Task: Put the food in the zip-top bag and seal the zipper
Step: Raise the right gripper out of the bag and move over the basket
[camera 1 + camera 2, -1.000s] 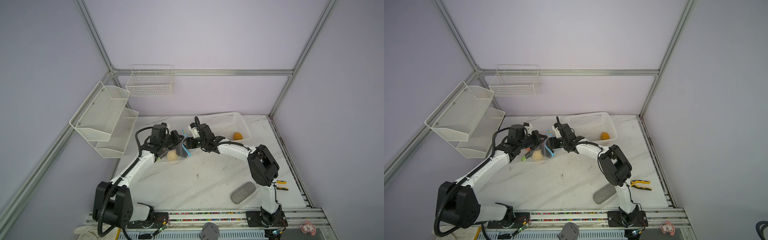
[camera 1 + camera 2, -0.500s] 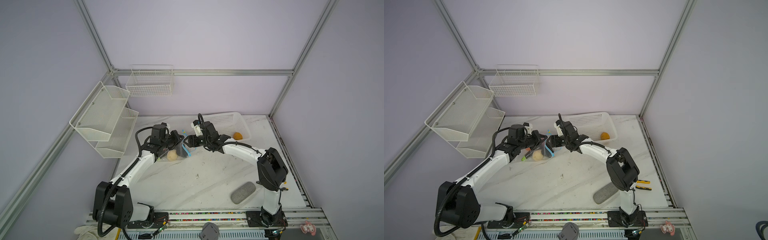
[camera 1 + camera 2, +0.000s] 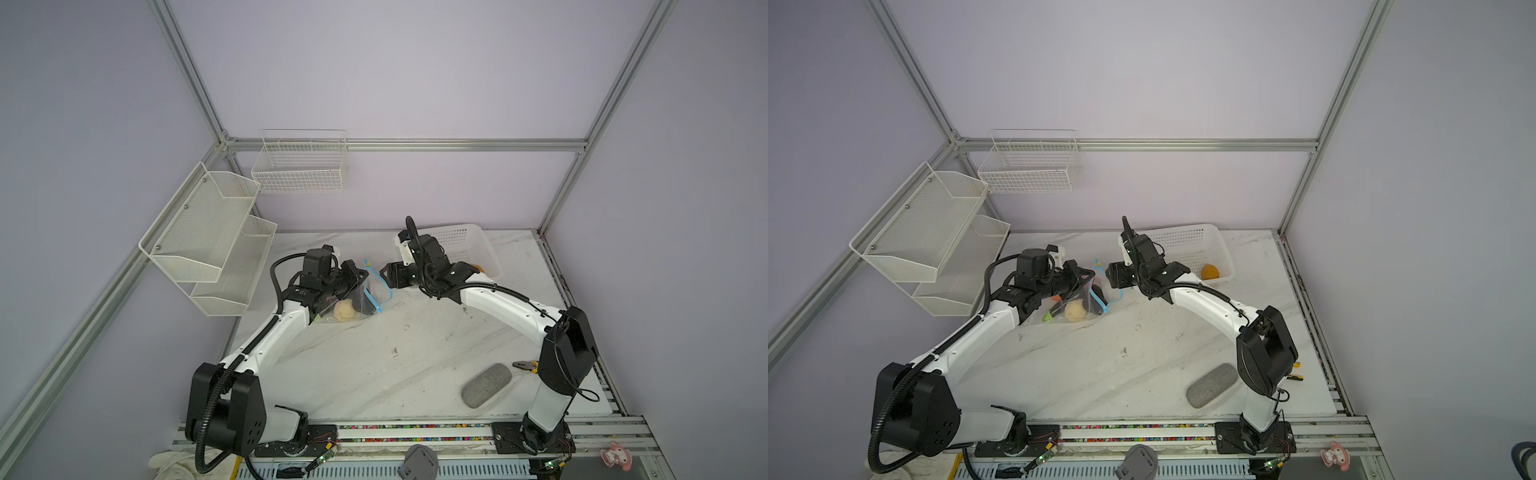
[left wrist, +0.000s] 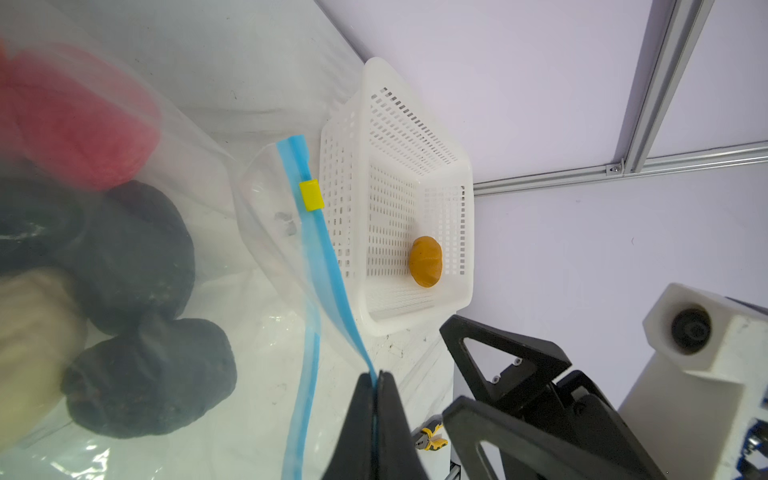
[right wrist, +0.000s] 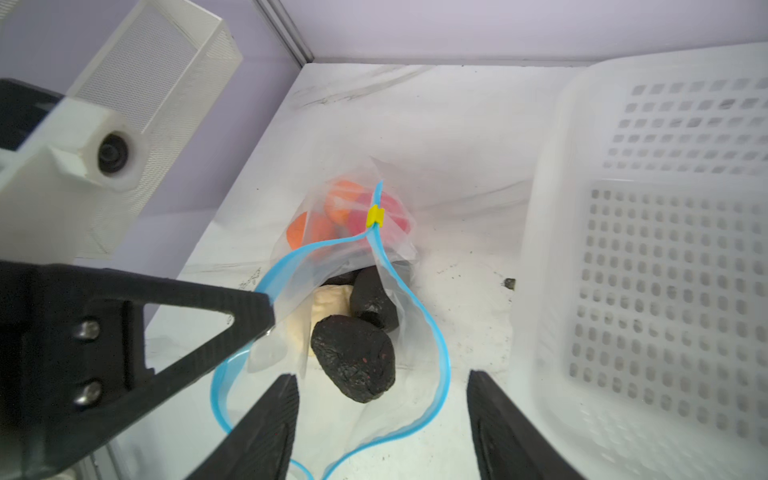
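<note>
With twelve o'clock at the back wall, I see a scuffed white marble-pattern table (image 3: 374, 365) closed in by lilac walls and aluminium framing. Mesh shelves (image 3: 208, 232) hang at nine o'clock. The zip-top bag (image 5: 405, 332) lies on the table at about eleven o'clock with its mouth gaping. It holds black (image 5: 353, 361), cream (image 5: 328, 303), orange (image 5: 316, 228) and pink (image 5: 395, 216) food. My left gripper (image 4: 376, 382) is pinched tight on the zipper (image 5: 432, 324), holding that edge up. My right gripper (image 5: 381, 374) hovers over the mouth, jaws apart and empty. One yellow-brown piece (image 4: 424, 261) sits in the white basket (image 4: 395, 124) at one o'clock. A grey pad (image 3: 486, 385) lies at five o'clock.
</note>
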